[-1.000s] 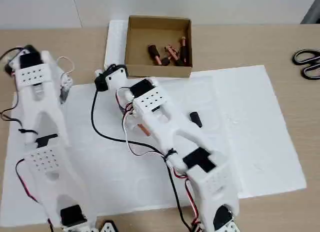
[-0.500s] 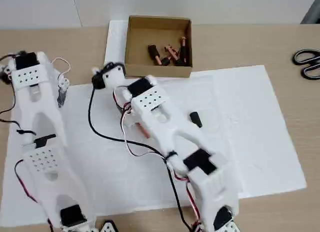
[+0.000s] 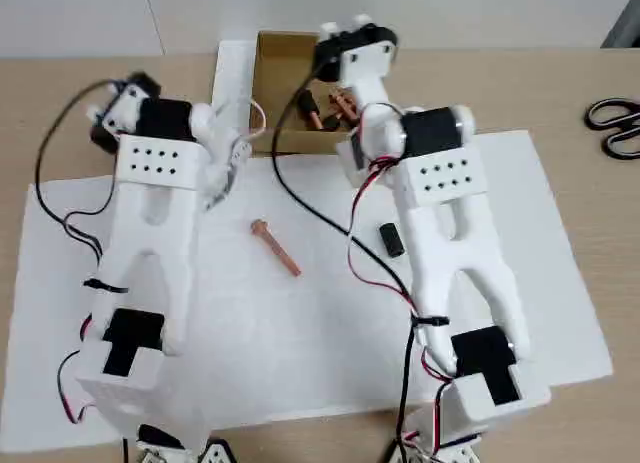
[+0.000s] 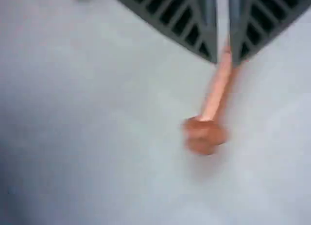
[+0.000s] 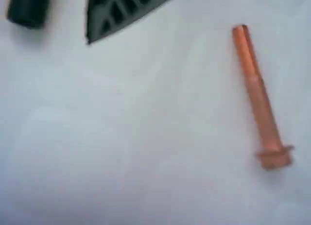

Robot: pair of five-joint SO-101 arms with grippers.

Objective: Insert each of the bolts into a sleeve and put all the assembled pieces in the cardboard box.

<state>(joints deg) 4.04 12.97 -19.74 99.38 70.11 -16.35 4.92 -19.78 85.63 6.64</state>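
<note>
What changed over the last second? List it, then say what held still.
The arm that lay across the middle of the white sheet swung away and now reaches over the cardboard box. The other arm shifted toward the box. The bolt, half covered before, lies bare. Bolt, sleeve, box and scissors stayed put.

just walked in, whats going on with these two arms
Two robot arms are pairing bolts with sleeves and boxing them. The cardboard box already holds several assembled pieces. One copper bolt lies loose on the white sheet, and a black sleeve lies apart from it, beside the right arm, so that pair is not yet joined. The left end effector is shut, its tips right by the bolt's shaft end; from above, the bolt looks ungripped.
</note>
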